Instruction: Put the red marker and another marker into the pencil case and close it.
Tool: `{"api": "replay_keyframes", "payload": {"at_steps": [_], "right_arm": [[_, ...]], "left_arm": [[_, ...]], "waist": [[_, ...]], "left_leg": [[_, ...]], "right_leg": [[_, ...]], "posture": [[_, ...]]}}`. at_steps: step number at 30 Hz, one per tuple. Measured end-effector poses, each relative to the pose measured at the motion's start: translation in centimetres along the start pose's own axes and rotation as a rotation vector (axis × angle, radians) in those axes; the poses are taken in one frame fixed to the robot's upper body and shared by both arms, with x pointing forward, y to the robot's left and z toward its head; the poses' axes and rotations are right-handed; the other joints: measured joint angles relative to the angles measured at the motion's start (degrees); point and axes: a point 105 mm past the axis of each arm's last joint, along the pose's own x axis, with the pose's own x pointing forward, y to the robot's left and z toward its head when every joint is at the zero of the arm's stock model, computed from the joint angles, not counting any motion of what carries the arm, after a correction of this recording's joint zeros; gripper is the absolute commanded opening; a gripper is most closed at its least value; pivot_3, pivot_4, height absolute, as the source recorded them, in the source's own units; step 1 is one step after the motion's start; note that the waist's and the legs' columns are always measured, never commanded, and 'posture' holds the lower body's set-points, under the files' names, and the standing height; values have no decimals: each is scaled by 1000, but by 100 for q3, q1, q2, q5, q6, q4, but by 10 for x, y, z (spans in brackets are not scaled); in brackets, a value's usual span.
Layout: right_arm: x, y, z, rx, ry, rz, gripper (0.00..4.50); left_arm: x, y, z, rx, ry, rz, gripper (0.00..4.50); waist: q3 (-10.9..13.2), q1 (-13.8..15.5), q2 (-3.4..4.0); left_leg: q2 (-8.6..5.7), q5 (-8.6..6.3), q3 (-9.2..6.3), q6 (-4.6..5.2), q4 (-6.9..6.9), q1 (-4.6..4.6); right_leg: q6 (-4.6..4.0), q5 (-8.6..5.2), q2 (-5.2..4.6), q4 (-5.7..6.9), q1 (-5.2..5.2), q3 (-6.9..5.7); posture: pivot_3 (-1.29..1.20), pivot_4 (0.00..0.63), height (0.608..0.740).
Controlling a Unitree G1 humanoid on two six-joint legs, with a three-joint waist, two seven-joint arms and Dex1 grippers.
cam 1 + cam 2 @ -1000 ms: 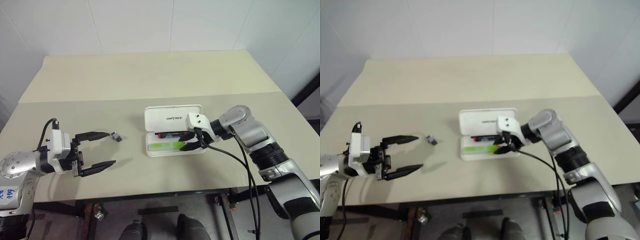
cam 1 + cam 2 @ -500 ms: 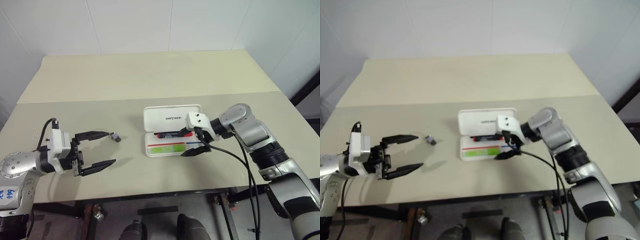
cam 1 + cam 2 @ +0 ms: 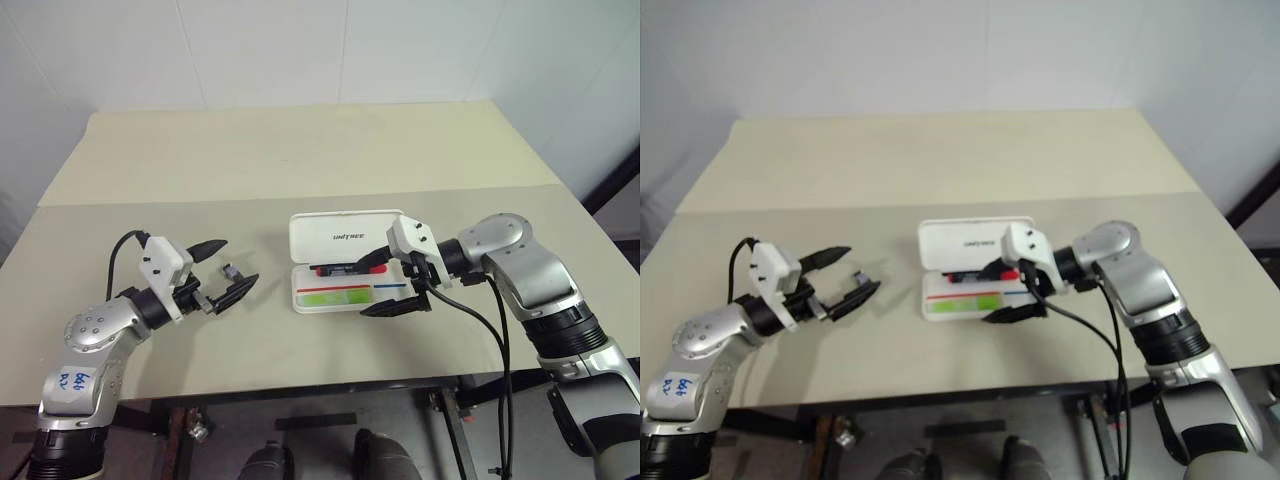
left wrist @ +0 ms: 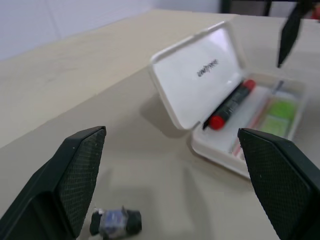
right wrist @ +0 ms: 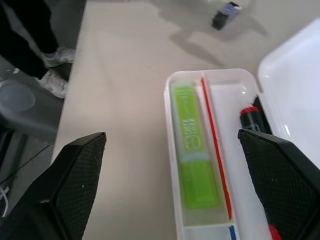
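Observation:
The white pencil case lies open at the table's middle, its lid standing up at the back. The red marker rests along the tray's rear compartment, also seen as the red marker. Another marker, the light green one, lies in the front compartment, as does the green marker. My right gripper hangs open just above the tray's right end, holding nothing. My left gripper is open to the case's left, pointing toward it.
A small dark clip-like piece lies on the table between my left fingertips, seen too as the small piece. A black cable hangs from my right wrist past the table's front edge. A seam crosses the table behind the case.
My right gripper has opened, left the green marker lying in the tray, and drawn back to the right. My left gripper has swung in around the small dark piece and turned toward the case.

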Motion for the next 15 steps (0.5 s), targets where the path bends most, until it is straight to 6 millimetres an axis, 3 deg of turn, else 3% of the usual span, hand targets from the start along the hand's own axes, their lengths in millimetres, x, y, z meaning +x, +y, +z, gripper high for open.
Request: {"api": "replay_keyframes", "payload": {"at_steps": [9, 15], "right_arm": [[-1, -4, -4, 12, 1, -28, 4479], [0, -8, -5, 11, -5, -37, 4479]], "left_arm": [[-19, 7, -7, 152, 162, -153, 4500], [-34, 33, -6, 239, 209, -238, 4500]], "waist": [[0, 7, 0], [0, 10, 0]], "left_leg": [[2, -1, -1, 0, -1, -2], [2, -2, -1, -1, -3, -3]], "right_leg": [[-4, -2, -2, -5, -2, -2], [-7, -3, -2, -6, -5, -6]], "posture": [[0, 150, 740], [0, 150, 740]]}}
